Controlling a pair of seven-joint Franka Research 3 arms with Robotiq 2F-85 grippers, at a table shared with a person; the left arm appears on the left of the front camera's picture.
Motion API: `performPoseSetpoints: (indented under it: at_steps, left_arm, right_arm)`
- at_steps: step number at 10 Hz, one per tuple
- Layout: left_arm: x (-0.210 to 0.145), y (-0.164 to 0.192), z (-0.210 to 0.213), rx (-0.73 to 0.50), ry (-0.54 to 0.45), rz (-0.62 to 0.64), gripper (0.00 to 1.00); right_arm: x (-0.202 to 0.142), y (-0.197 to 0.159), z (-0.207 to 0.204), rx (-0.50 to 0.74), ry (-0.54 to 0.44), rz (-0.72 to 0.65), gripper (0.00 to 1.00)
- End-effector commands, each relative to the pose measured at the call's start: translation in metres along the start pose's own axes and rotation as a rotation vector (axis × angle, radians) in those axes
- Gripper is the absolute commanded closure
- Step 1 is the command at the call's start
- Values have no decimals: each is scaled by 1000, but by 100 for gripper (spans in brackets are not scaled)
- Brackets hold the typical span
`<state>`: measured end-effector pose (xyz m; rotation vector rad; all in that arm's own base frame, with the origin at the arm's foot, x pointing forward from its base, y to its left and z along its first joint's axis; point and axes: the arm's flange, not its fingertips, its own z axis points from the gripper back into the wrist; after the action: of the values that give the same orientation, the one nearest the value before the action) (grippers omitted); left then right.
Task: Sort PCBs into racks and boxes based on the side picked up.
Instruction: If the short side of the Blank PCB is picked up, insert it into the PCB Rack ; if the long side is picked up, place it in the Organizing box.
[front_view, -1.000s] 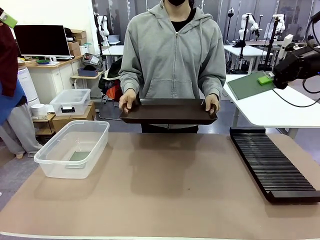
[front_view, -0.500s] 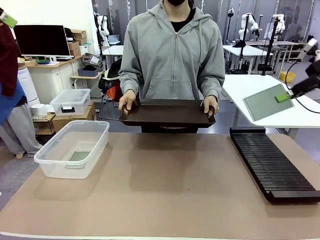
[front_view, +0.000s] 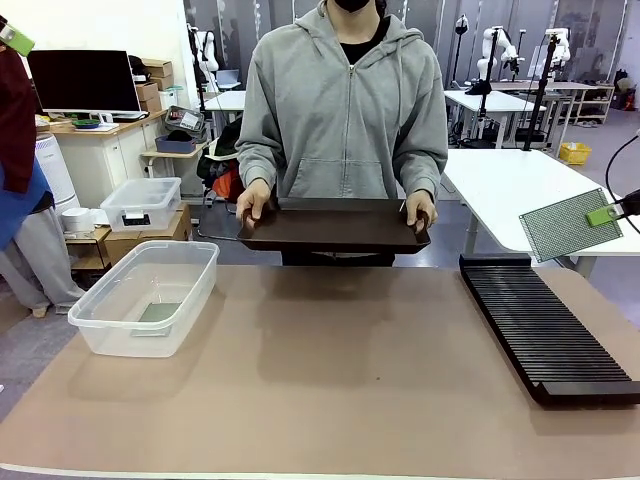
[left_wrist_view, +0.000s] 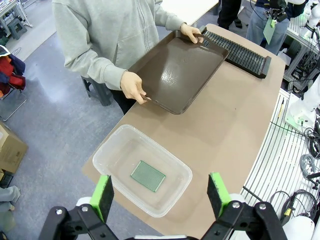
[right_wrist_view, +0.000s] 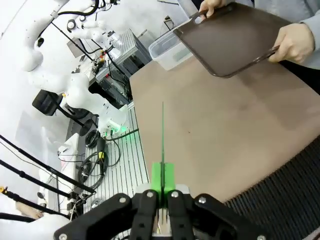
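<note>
Green board in the air at the far right: your right gripper (right_wrist_view: 162, 175) pinches one PCB (front_view: 570, 224) by its edge, pads pressed together on it, above the far end of the black rack (front_view: 545, 330). I judge you hold it by the edge so it can go upright into a slot. The other PCB (left_wrist_view: 148, 175) lies flat in the clear tub (left_wrist_view: 120, 185) at the far left. Your left gripper (left_wrist_view: 161, 192) hangs above the tub, fingers spread and empty. The person holds the brown tray (front_view: 335, 224) level at the far side.
</note>
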<state>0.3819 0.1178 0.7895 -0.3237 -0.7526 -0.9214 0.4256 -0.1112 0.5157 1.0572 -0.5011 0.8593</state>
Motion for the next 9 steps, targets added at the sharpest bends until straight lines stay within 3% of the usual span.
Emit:
performPoseSetpoints:
  at_steps: [1,3,4,6,8,9]
  left_arm:
    - [-1,-3,0,-5,-2,-3,0]
    - [-1,-3,0,-5,-2,-3,0]
    - [-1,-3,0,-5,-2,-3,0]
    - [-1,-3,0,-5,-2,-3,0]
    - [-1,-3,0,-5,-2,-3,0]
    - [-1,-3,0,-5,-2,-3,0]
  right_arm:
    - [11,8,-7,-22,24,15,98]
    - [6,3,-3,-1,8,13,98]
    - [9,-11,-4,-40,-60,151,98]
    - [7,-37,-3,-10,-75,327,98]
    - [6,-63,1,12,-21,544,98]
    - [3,-74,4,59,13,588,98]
